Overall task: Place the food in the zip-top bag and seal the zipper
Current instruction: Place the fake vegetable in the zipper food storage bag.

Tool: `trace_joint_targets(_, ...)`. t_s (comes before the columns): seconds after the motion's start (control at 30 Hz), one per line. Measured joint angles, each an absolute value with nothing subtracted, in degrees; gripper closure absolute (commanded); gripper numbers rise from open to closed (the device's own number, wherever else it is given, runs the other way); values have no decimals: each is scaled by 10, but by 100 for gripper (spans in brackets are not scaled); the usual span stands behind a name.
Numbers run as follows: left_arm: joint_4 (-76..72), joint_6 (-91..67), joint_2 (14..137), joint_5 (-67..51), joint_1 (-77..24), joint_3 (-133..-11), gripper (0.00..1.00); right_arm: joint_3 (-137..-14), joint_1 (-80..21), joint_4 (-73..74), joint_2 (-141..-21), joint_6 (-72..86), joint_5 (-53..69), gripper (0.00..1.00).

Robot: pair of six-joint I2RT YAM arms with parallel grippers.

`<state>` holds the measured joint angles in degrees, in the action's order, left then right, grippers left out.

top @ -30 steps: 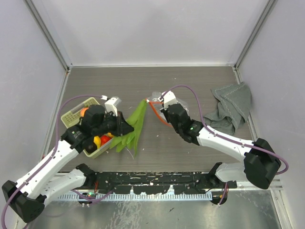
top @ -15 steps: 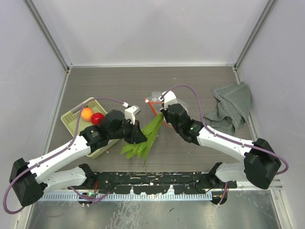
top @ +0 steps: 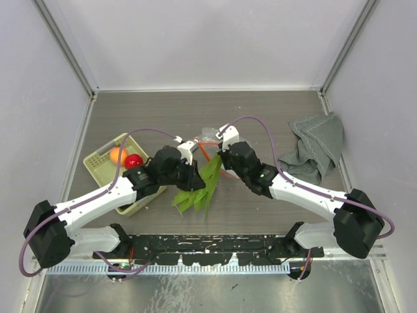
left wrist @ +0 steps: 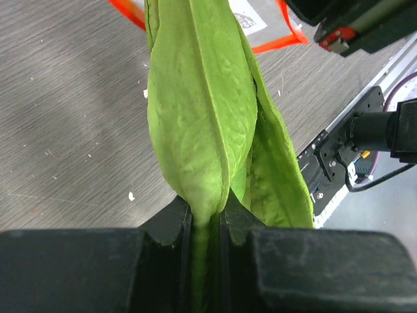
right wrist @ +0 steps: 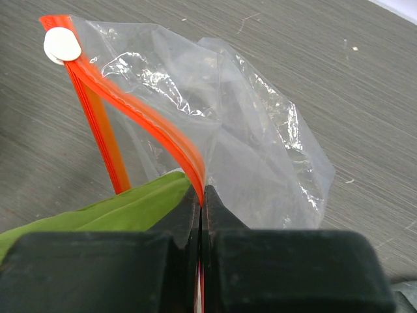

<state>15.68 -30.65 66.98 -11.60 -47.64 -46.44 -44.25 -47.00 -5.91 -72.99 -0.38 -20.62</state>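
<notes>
At mid-counter [top: 273, 117], your left tool [left wrist: 205, 218] pinches the lettuce [left wrist: 195, 111] by its leaves, its stem end at the bag [right wrist: 260, 150]. Your right tool [right wrist: 202, 199] clamps the zipper [right wrist: 140, 117]. Next, feed the lettuce into the mouth.

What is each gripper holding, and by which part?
The left gripper clamps the leafy green toy by its leaves; the right gripper pinches the zip-top bag by its zipper strip.
</notes>
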Motion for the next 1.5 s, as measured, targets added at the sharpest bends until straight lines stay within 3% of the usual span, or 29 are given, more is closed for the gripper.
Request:
trace_joint_targets(0.47, 127, -325, 725, -81, -476, -486, 100, -442, -470, -60, -730, 26, -98, 100)
trace_joint_targets(1.1, 43, -395, 754, 51, -478, -460, 100, -445, -476, -64, -722, 96, 41, 99)
trace_joint_targets(1.5, -82, -432, 754, 90, -478, -388, 100, -434, -479, -54, -710, 111, 13, 75)
